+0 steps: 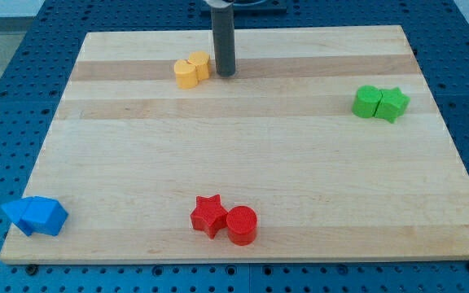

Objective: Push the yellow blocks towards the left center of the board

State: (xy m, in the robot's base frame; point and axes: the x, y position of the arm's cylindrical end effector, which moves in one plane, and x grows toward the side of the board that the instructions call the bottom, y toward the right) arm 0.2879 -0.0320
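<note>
Two yellow blocks sit touching near the view's top, left of centre: a yellow block (186, 73) on the left, shape hard to tell, and a yellow block (199, 64) just right of it and slightly higher. My tip (225, 74) stands on the board right next to the right-hand yellow block, on its right side, almost touching it. The dark rod rises straight up out of the view's top.
The wooden board (243, 155) lies on a blue pegboard table. A green cylinder (367, 102) and green star (392, 103) sit at the right. A red star (208, 215) and red cylinder (241, 225) sit at bottom centre. Two blue blocks (36, 216) sit at the bottom left corner.
</note>
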